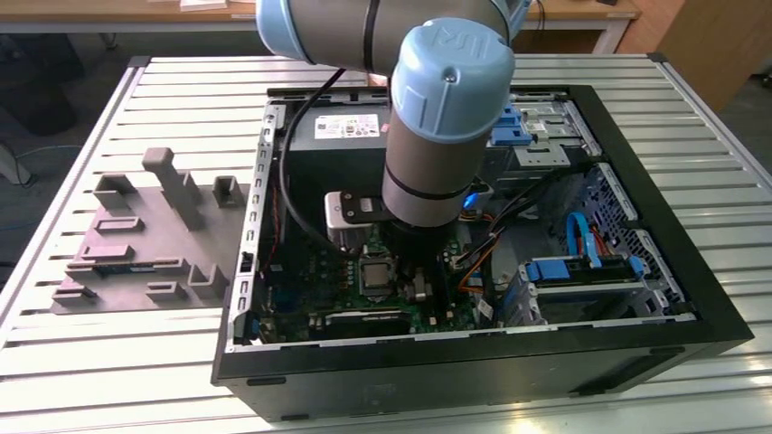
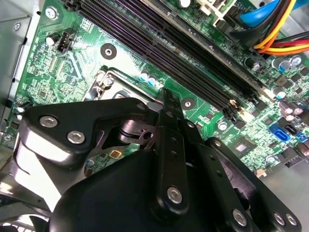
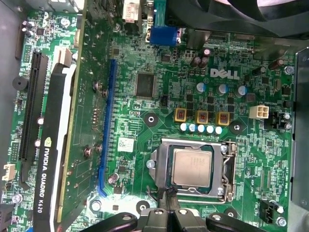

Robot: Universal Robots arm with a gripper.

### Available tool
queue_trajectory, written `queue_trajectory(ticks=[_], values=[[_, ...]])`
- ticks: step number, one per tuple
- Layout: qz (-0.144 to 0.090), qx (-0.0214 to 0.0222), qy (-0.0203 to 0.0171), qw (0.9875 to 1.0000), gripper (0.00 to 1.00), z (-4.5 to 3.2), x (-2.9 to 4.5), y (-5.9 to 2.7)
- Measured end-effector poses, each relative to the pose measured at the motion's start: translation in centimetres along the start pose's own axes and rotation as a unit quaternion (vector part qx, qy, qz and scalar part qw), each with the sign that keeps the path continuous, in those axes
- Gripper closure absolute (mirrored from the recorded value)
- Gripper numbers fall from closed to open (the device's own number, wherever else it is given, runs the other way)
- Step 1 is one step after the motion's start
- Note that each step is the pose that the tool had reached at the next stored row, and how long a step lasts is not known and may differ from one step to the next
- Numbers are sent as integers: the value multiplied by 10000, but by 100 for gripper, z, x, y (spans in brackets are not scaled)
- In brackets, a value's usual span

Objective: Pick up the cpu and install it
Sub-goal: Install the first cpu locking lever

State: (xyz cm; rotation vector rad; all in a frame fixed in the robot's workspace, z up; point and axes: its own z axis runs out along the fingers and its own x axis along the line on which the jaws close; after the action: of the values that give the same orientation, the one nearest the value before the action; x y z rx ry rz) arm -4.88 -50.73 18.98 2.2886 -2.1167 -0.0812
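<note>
The cpu (image 3: 192, 166), a square chip with a silver-grey metal top, lies flat in the motherboard socket (image 3: 227, 169), inside its metal frame. My gripper (image 3: 167, 192) hovers just off one edge of that socket, with its dark fingers pressed together and nothing between them. In the second wrist view the gripper (image 2: 166, 96) tapers to a thin tip over the green board, beside the socket's metal frame (image 2: 104, 79). In the exterior view the arm (image 1: 440, 136) reaches straight down into the open computer case (image 1: 675, 271), above the socket (image 1: 374, 269).
A grey moulded tray (image 1: 145, 244) with upright blocks lies on the slatted table, at the exterior view's left of the case. A graphics card (image 3: 53, 145) stands beside the socket area. Memory slots (image 2: 193, 53), coloured cables (image 2: 275, 29) and a blue drive bay (image 1: 579, 269) crowd the case.
</note>
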Motion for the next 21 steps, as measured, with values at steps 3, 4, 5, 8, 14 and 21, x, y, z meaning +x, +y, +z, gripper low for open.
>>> queue_trajectory(ticks=[3,4,5,8,14,21], values=[[-11,0,-5,10000,89,0,0,-9],[-16,0,-5,10000,89,0,0,-11],[-20,0,-5,10000,89,0,-2,-12],[-38,0,-4,10000,89,0,-7,-16],[-60,0,-11,10000,89,1,-10,-32],[-71,4,-62,10000,89,12,-8,-35]])
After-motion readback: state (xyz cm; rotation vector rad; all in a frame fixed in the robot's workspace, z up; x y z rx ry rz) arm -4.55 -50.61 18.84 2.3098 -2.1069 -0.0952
